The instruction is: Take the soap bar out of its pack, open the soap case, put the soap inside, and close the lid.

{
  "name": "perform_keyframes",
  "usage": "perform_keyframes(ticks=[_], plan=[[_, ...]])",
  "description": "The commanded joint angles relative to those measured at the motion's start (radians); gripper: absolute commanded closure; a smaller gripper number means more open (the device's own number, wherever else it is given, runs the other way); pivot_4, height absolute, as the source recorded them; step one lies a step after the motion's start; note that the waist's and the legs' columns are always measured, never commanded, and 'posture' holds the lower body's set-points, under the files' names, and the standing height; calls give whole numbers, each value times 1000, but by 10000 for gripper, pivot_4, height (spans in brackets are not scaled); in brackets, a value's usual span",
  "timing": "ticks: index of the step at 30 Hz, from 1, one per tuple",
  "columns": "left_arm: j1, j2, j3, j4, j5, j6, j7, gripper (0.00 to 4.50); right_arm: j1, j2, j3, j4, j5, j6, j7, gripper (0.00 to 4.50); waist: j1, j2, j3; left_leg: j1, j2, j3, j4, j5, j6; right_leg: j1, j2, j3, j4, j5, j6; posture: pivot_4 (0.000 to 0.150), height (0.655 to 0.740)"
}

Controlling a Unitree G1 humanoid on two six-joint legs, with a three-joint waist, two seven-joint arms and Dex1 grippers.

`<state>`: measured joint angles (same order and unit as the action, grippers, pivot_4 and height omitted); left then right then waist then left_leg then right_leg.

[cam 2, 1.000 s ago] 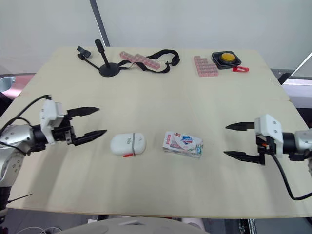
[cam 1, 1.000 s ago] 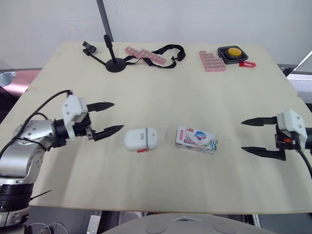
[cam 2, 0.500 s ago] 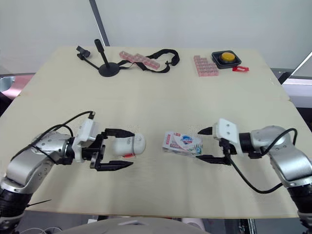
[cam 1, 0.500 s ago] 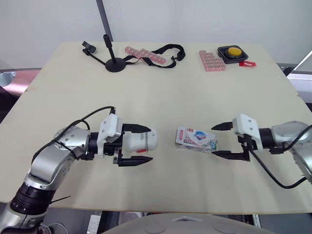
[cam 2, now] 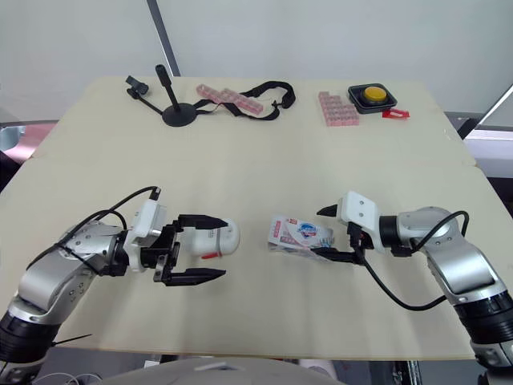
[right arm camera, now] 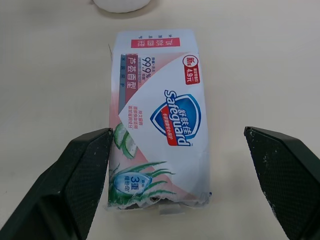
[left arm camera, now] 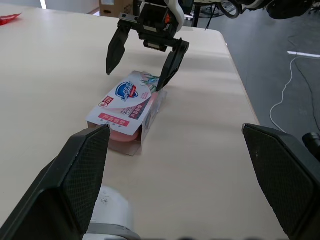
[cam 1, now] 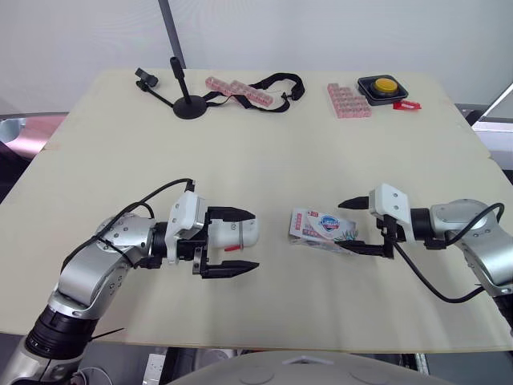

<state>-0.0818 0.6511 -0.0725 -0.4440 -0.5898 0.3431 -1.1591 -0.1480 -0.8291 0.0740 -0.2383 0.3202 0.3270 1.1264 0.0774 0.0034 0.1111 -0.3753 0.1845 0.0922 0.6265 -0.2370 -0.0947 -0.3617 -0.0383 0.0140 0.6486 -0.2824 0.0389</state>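
On the near part of the pale wooden table [cam 1: 264,160], the left gripper [cam 1: 254,240] has its fingers spread above the white oval plastic soap case [cam 1: 239,231]. At 3 o'clock from it lies the white printed soap pack [cam 1: 322,228]. The right gripper [cam 1: 345,225], fingers also spread, straddles the pack's 3 o'clock end.

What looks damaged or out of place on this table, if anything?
The soap pack has a ragged, torn-looking edge at the end facing the right gripper, and it lies slightly askew to the table's front edge. The soap case looks intact and closed.
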Motion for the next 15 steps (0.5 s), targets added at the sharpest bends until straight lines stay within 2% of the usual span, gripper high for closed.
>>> perform_keyframes(ticks=[1, 7, 15], plan=[[5, 4, 6, -29, 9, -20, 13, 333, 28, -26, -25, 3, -5, -15, 11, 0, 1, 0, 0, 0, 0, 0, 0, 0, 0, 0, 0, 0, 0, 0, 0, 1500, 7400], [13, 8, 9, -33, 7, -20, 21, 333, 71, -47, -72, -80, 79, 54, 27, 0, 0, 0, 0, 1, 0, 0, 0, 0, 0, 2, 0, 0, -1, 0, 0, 1500, 7400], [10, 0, 0, -47, -6, -5, 41, 333, 90, -50, -74, -62, 64, 33, 35, 0, 0, 0, 0, 1, 0, 0, -1, 0, 0, 2, 0, 0, -1, 0, 0, 1500, 7400]])
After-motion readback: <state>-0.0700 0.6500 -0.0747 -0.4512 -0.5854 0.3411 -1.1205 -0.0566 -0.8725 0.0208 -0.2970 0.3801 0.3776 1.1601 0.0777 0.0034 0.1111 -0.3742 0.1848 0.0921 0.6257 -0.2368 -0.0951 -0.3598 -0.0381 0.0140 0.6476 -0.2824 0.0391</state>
